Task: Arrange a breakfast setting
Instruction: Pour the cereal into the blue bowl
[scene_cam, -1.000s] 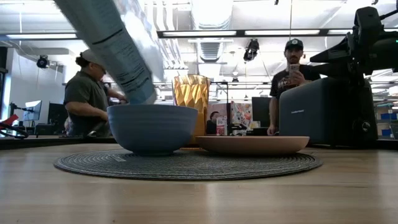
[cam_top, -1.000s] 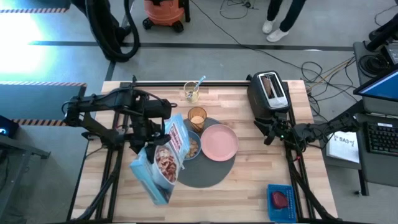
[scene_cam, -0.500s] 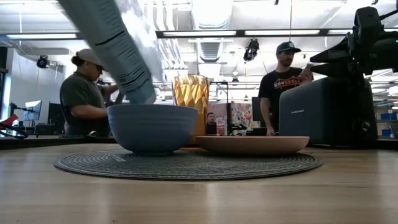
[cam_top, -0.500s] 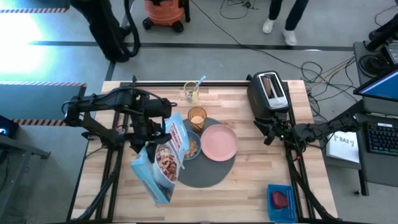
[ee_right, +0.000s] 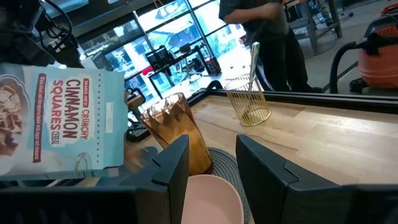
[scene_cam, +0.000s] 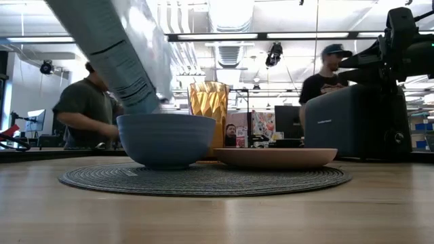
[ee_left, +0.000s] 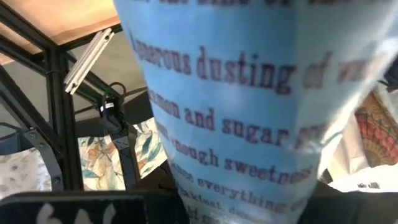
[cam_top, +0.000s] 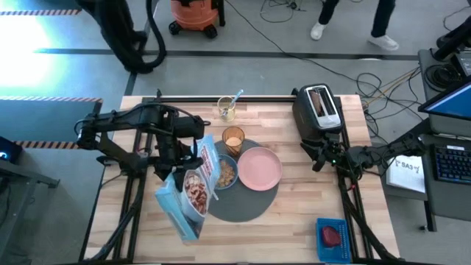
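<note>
Breakfast setting pieces are sitting mid-desk in the high view: blue bowl [cam_top: 227, 174] at 9 o'clock on the grey mat [cam_top: 243, 200], pink plate [cam_top: 260, 168] beside it, amber tumbler [cam_top: 233, 138] at 12. Left tool [cam_top: 179, 160] is gripping a tilted cereal box [cam_top: 191, 193] over the bowl. In the right wrist view, right tool [ee_right: 212, 163] is hovering part-open, empty.

Bowl [cam_top: 227, 174] and plate [cam_top: 259, 168] sit side by side on the mat [cam_top: 243, 206], tumbler [cam_top: 233, 138] behind them. Cereal box [cam_top: 188, 193] is tipped over the bowl from the left. Toaster [cam_top: 318, 109] sits back right, glass [cam_top: 227, 110] with spoon [cam_top: 235, 99] back centre.
</note>
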Available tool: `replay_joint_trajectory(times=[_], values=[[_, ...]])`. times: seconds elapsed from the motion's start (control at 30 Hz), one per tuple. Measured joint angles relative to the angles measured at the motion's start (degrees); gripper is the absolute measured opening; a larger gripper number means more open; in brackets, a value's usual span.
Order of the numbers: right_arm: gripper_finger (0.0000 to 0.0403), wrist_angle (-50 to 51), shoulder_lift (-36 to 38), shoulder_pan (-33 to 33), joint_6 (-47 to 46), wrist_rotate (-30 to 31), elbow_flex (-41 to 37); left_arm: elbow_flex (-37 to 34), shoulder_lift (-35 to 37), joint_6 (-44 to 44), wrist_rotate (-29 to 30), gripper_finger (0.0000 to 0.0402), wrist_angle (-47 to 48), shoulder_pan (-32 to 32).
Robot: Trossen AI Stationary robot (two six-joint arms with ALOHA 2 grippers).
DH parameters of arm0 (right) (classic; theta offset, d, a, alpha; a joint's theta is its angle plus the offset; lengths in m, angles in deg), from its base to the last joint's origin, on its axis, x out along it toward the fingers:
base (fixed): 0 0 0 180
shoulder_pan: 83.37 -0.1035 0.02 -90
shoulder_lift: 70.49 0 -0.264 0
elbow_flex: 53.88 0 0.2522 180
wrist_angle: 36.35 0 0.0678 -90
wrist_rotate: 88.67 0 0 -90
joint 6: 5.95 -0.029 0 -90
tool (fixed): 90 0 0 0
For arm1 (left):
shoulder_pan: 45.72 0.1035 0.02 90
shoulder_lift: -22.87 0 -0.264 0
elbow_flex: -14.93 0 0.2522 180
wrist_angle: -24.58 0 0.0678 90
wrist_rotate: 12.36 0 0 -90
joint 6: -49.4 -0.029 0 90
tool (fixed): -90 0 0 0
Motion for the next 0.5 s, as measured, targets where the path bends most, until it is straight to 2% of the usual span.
replay_joint_trajectory(times=[0.27,0.5], values=[[0.0123,-0.02,0.00,-0.02,0.01,0.00,0.00,0.02,0.00,-0.88,1.60,0.0103,-0.62,-0.44],[0.0123,-0.01,0.00,-0.02,0.00,-0.01,0.00,0.02,0.00,-2.51,5.06,0.0103,0.13,-4.08]])
